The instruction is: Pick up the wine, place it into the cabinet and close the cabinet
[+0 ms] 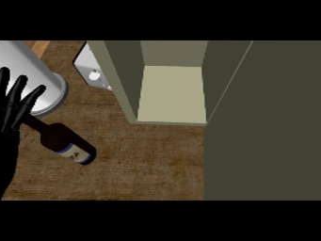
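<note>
Wooden table (149, 164) seen from steeply above. Dark wine bottle (67, 143) standing upright at left, neck toward upper left, labelled base toward lower right. Left robot hand (3, 110) at the left edge, fingers straight and spread, overlapping the bottle's neck. White cylinder (24, 70) just behind. Olive cabinet (267, 122) at right, open, pale shelf (171, 94) showing inside.

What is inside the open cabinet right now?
The cabinet shows only a bare pale shelf inside; nothing stands on the visible part. Its deeper upper interior is hidden. The wine bottle stands outside on the counter.
</note>
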